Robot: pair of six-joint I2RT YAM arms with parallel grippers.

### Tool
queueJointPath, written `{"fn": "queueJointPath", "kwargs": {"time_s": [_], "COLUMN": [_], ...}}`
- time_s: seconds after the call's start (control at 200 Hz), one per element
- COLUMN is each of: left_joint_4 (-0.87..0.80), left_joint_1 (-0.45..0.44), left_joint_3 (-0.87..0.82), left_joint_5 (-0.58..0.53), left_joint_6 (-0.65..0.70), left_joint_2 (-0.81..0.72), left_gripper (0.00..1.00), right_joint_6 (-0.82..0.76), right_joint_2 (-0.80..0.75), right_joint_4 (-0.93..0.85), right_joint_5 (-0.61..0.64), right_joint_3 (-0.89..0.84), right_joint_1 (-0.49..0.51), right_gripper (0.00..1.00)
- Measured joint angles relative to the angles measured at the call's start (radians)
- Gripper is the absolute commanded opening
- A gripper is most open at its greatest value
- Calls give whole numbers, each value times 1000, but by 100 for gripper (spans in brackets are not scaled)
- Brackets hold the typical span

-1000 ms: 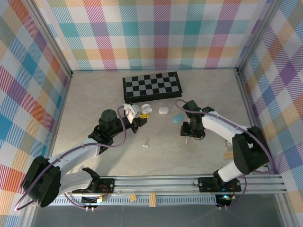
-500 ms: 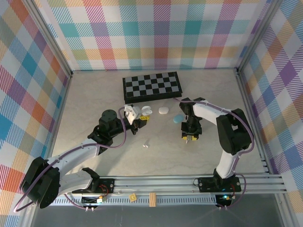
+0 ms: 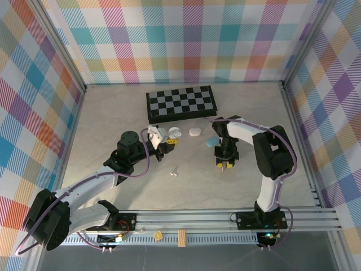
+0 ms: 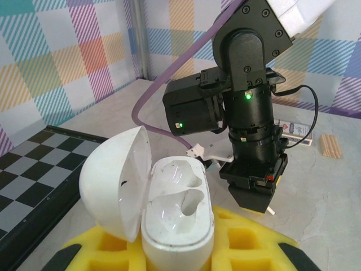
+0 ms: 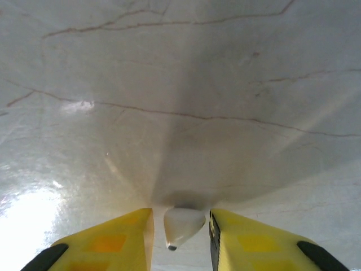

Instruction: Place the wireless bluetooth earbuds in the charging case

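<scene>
From above, the left pincer (image 3: 163, 139) sits just on the near side of the chessboard (image 3: 180, 103). It is clamped on the open white charging case (image 3: 159, 134), whose lid is swung up. Further from the board's near right corner, the right pincer (image 3: 224, 164) points straight down at the worktop (image 3: 113, 124); how wide it stands cannot be told from up here. A closed white case (image 3: 194, 131) and a blue case (image 3: 212, 141) lie between it and the chessboard. A loose earbud (image 3: 174, 172) lies on the bare worktop, well to the near side of the board.

In the left wrist view, the yellow fingers (image 4: 248, 237) cradle the charging case (image 4: 177, 217) from below. Both of its moulded wells are vacant and its lid (image 4: 115, 180) leans towards the chessboard (image 4: 28, 169). Beyond the case the right pincer (image 4: 255, 197) hangs tip down close over the worktop.

In the right wrist view, the two yellow fingers (image 5: 107, 240) stand narrowly apart with a small white earbud (image 5: 181, 223) resting on the worktop between them. A sliver of space shows on either side of it, so the right pincer (image 5: 181, 237) brackets it without a clear squeeze.
</scene>
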Motion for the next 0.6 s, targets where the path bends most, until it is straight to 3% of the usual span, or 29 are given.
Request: {"fn": "queueJointPath", "kwargs": {"time_s": [0.605], "left_joint_4": [-21], "left_joint_1": [0], "left_joint_3": [19], "left_joint_5": [44], "left_joint_6": [0], "left_joint_2": [22], "left_gripper": [12], "right_joint_6": [-4], "right_joint_2": [-23], "right_joint_4": [23], "right_joint_5": [-18], "right_joint_3": [-8], "right_joint_1": [-5], "right_gripper": [23]}}
